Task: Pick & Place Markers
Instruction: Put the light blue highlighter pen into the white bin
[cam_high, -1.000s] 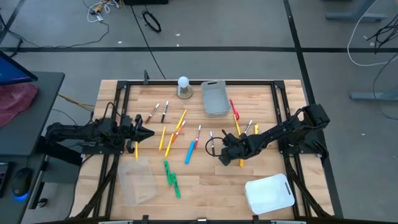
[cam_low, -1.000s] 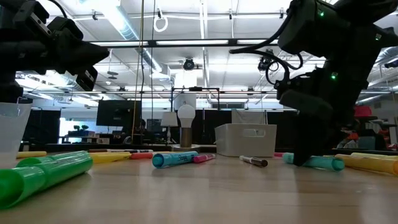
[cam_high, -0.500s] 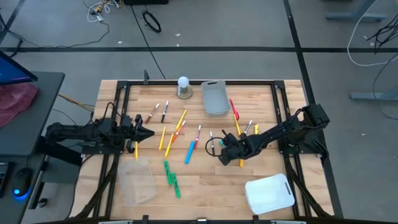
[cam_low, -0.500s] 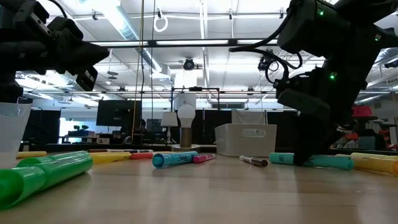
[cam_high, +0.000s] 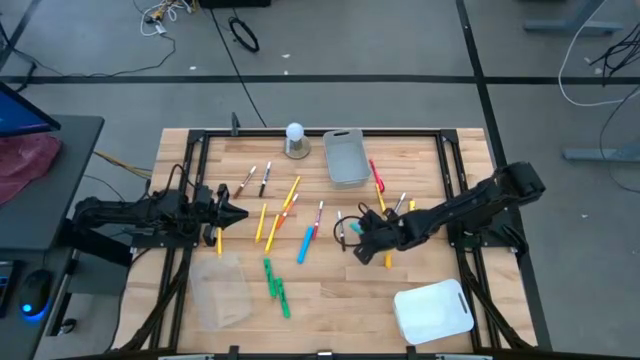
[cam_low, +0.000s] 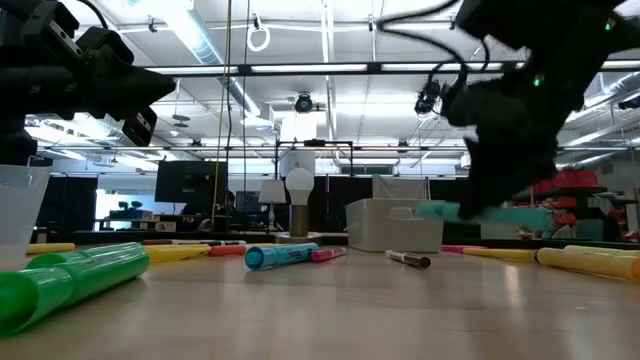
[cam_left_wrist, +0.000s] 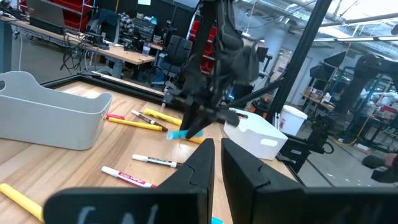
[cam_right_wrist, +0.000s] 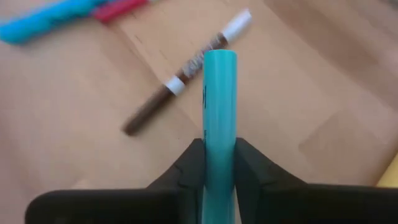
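Markers in yellow (cam_high: 265, 222), blue (cam_high: 307, 243), green (cam_high: 277, 285) and brown (cam_high: 248, 178) lie scattered flat on the wooden table (cam_high: 330, 290). My right gripper (cam_high: 356, 233) hangs right of the table's middle, slanting down, shut on a teal marker (cam_low: 485, 212) held above the wood. A brown marker with a white end (cam_right_wrist: 186, 78) lies on the table beneath it. My left gripper (cam_high: 240, 213) waits at the table's left, level and shut, with nothing in it (cam_left_wrist: 216, 163). My right gripper pinches the teal marker's barrel (cam_right_wrist: 219, 134) between its two fingers (cam_right_wrist: 188, 167), one on each side. The fingers slant down from the table's right side. The marker juts forward past the fingertips. It is lifted clear of the table and about level in the low view.
A grey bin (cam_high: 345, 156) stands at the far middle, next to a white ball on a grey base (cam_high: 295, 140). A white bin (cam_high: 432, 310) lies near right and a clear plastic tub (cam_high: 222, 290) near left. Bare wood shows along the near middle.
My right gripper has gone up, taking the teal marker with it. The marker lay on the table beside the fingers half a second ago and now hangs clear of the wood, about level.
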